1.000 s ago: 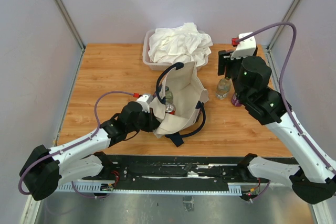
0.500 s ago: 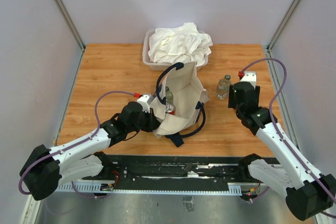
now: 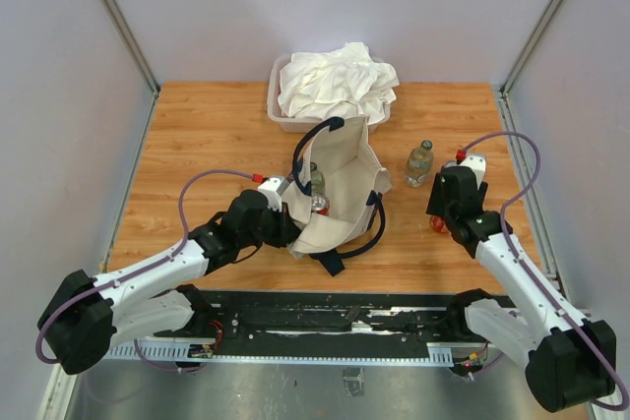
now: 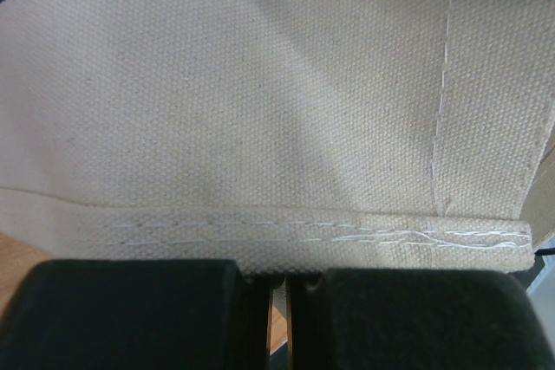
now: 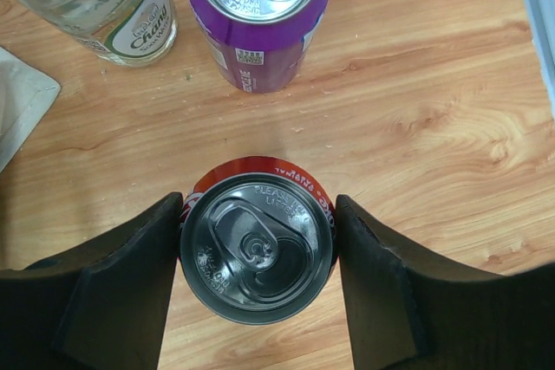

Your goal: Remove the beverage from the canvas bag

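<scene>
The beige canvas bag with navy handles stands open at mid table. Inside it show a bottle and a red can top. My left gripper is shut on the bag's near left rim; the left wrist view shows the stitched hem pinched between its jaws. My right gripper is low at the table's right and closed around an upright red can that stands on the wood. In the top view only a sliver of this can shows beside the right gripper.
A purple can and a clear glass bottle stand just beyond the red can; the bottle also shows in the top view. A translucent tub heaped with white cloth sits at the back. The table's right edge is close to the right arm.
My right arm has come down and toward the near edge, from high by the glass bottle to low over the wood with the red can. The left arm and bag have not moved.
</scene>
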Available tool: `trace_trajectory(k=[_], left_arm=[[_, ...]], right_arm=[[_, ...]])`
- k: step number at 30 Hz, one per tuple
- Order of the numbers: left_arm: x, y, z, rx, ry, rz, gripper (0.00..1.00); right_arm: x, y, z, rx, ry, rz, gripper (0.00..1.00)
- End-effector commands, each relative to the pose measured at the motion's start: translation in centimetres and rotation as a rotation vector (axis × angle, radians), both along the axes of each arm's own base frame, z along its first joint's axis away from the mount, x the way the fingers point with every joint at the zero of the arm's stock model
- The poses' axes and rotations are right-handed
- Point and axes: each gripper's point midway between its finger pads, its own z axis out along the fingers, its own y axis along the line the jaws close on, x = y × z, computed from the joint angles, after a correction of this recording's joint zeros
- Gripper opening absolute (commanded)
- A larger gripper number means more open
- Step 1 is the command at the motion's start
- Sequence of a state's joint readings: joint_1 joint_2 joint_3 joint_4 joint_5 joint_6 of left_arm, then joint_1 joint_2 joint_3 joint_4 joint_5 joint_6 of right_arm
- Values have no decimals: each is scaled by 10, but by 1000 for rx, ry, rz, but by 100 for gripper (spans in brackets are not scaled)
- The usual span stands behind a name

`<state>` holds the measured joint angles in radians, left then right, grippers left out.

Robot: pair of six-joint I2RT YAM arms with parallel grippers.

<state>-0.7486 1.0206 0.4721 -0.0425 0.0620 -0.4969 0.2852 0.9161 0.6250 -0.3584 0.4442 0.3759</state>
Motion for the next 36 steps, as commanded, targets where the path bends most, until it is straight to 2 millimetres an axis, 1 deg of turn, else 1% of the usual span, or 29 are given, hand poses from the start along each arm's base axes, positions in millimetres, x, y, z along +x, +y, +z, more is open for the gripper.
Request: trace_trajectory(k=[1, 7, 9, 10, 11, 12, 14, 15, 16, 17, 18, 20, 22, 25, 27, 29, 30, 33, 36], left_arm=[[-14, 21, -34, 131, 94, 9, 7], [-13, 20, -34, 133, 94, 9, 7], [-13, 20, -34, 136, 95, 9, 7], [-13, 20, -34, 135, 94, 9, 7], [-13, 20, -34, 134, 95, 9, 7], [-12, 20, -34, 134, 97, 10, 7], [-13, 19, -35, 135, 98, 6, 7], [-12, 19, -35, 135, 98, 6, 7], [-12, 19, -35, 135, 100, 7, 7], [-12, 18, -35, 133, 100, 6, 7], [-12, 18, -35, 135, 100, 6, 7], [-12, 17, -35, 133, 99, 5, 7], [-12, 17, -36, 134, 102, 2, 7], [-13, 18, -36, 137, 107, -1, 7], [-13, 18, -36, 138, 107, 1, 7], [-14, 19, -35, 137, 104, 4, 7], [-13, 20, -35, 137, 104, 8, 7], [-13, 20, -34, 133, 105, 19, 7], [-14, 21, -33, 131, 105, 24, 7]], right_arm=[[18, 1, 7, 77, -81, -37, 1], [21, -6, -7, 104, -49, -74, 1], [21, -8, -10, 105, -47, -82, 4], [21, -9, -11, 103, -45, -84, 11], [20, -10, -12, 98, -40, -82, 20], [20, -10, -13, 96, -37, -80, 33], [19, -11, -15, 87, -28, -75, 53], [18, -11, -16, 83, -23, -76, 68], [17, -12, -16, 81, -18, -75, 78], [16, -12, -14, 78, -14, -75, 83], [15, -12, -13, 75, -7, -74, 84], [13, -12, -6, 73, -3, -68, 86], [13, -11, 5, 75, -10, -56, 87], [15, -4, 36, 77, -63, -12, 88], [16, 6, 63, 74, -115, 40, 87], [17, 19, 91, 78, -172, 110, 84], [17, 28, 104, 81, -195, 155, 80], [17, 59, 145, 90, -254, 298, 65], [14, 95, 179, 65, -282, 450, 61]])
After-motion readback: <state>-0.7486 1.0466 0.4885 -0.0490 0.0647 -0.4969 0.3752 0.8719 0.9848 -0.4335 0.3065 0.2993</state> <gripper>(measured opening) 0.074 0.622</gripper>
